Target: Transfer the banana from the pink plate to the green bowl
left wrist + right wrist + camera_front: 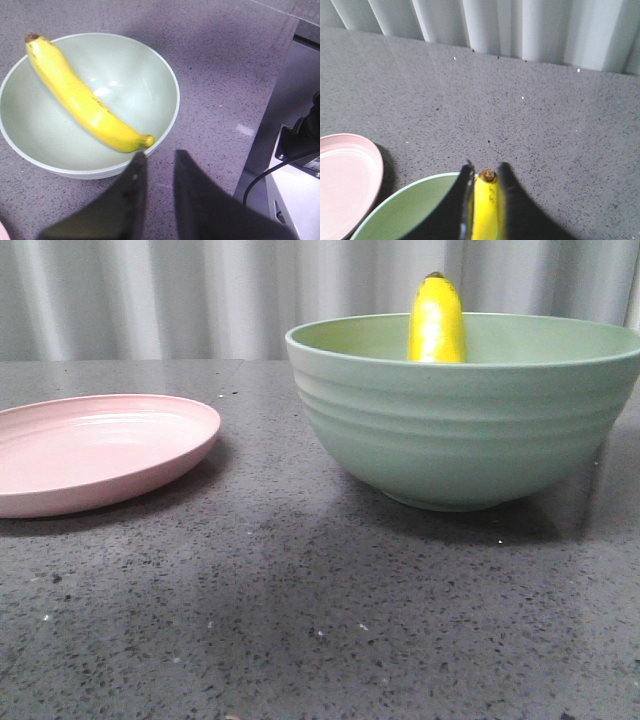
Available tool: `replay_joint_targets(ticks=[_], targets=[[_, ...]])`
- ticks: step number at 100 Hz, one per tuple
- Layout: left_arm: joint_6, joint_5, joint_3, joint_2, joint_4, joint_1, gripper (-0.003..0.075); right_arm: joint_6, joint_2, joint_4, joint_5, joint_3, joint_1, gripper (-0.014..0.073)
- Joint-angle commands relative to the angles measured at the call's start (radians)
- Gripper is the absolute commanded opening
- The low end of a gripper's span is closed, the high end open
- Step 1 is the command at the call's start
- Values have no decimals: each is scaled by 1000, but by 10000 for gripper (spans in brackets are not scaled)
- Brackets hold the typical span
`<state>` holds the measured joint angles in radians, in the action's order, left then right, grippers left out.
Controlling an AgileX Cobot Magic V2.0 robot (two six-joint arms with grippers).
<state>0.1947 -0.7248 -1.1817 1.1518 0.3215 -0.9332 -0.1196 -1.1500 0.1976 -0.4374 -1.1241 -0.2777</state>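
Observation:
The yellow banana [436, 325] lies inside the green bowl [460, 430], leaning on its wall with its dark tip poking above the rim. In the left wrist view the banana [80, 97] rests free across the bowl [142, 75], with nothing holding it. My left gripper [160, 154] is open and empty over the table, just outside the bowl's rim. My right gripper [486, 166] is open above the bowl [405, 210]; the banana [485, 210] shows through the gap between its fingers. The pink plate [90, 450] sits empty to the left of the bowl.
A pleated grey curtain [200, 290] closes off the back of the speckled grey table [300, 620]. In the left wrist view the table's edge [270, 125] runs beside the robot's base, where a black cable [270, 175] hangs.

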Motion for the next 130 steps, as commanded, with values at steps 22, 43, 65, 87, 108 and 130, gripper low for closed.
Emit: replay_joint_targets(ticks=[22, 43, 65, 87, 108, 130], targets=[[0, 79, 11, -41, 52, 1, -20, -10, 223, -6, -27, 42, 5, -66], [0, 190, 146, -144, 52, 1, -20, -10, 439, -6, 56, 242, 5, -67], [1, 402, 388, -352, 52, 1, -20, -10, 695, -8, 176, 481, 5, -67], [1, 500, 609, -619, 53, 1, -20, -10, 959, -16, 230, 645, 5, -67], [1, 507, 747, -871, 46, 1, -20, -10, 1144, -47, 193, 739, 5, -67], [1, 492, 809, -1032, 49, 1, -20, -10, 1183, -47, 158, 751, 5, -67]])
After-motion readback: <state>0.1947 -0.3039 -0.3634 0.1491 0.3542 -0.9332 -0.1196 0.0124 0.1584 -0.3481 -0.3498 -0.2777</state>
